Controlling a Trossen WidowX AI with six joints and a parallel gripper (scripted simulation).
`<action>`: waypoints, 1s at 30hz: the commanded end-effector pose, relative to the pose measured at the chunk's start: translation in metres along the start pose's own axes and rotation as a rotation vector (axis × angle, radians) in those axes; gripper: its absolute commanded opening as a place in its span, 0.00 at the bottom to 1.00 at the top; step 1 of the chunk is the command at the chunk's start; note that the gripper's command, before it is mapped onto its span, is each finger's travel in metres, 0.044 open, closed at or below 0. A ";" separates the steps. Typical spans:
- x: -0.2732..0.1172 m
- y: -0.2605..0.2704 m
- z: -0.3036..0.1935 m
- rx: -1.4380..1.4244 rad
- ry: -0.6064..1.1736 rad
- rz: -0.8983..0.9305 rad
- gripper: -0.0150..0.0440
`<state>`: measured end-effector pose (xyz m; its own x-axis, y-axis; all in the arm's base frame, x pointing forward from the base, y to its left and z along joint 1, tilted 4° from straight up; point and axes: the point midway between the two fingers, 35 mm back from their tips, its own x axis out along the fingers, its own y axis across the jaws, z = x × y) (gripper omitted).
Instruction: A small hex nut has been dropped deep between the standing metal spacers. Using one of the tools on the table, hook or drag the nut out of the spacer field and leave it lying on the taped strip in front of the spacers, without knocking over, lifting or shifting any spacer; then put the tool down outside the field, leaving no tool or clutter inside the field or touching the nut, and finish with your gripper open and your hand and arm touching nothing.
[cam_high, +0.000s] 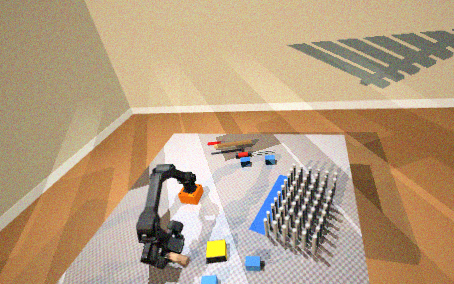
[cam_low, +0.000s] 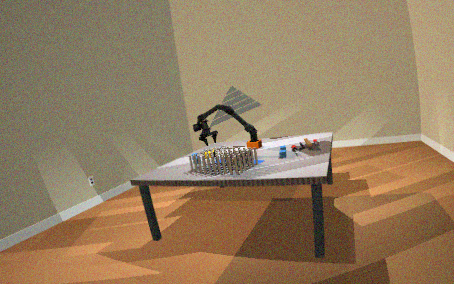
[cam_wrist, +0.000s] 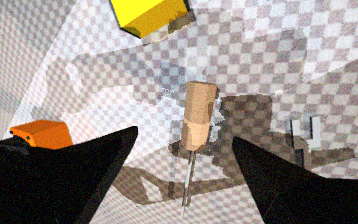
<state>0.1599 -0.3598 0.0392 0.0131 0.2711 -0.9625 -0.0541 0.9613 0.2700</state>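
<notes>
My gripper (cam_low: 211, 143) (cam_wrist: 185, 135) is open, with nothing between its fingers. In the wrist view a tool with a wooden handle (cam_wrist: 199, 107) (cam_high: 179, 258) and a thin metal shaft is beyond the fingertips, seen through the gap and touching neither finger. Whether it rests fully on the table is hard to tell. The metal spacers (cam_high: 266, 227) (cam_low: 224, 162) stand upright in rows, far to the side of the gripper. The blue taped strip (cam_high: 260, 220) runs along their near side, facing the arm. The hex nut cannot be made out in any view.
A yellow block (cam_high: 216, 251) (cam_wrist: 150, 12) stands near the tool. Blue blocks (cam_high: 253, 263) (cam_high: 209, 281) are nearby, others (cam_high: 245, 162) (cam_high: 270, 160) farther back. More tools (cam_high: 235, 144) lie at the table's far end. The orange arm base (cam_high: 191, 194) (cam_low: 254, 144) (cam_wrist: 42, 131) is behind; a grey bracket-like shape (cam_wrist: 298, 142) is at right.
</notes>
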 end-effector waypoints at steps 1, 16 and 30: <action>-0.003 0.000 0.000 -0.005 0.000 -0.003 1.00; -0.001 0.000 0.001 -0.002 0.029 -0.029 1.00; -0.001 0.014 0.012 0.083 0.339 -0.506 1.00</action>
<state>0.1753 -0.3465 0.0424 -0.2737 -0.1814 -0.9446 -0.0609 0.9834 -0.1712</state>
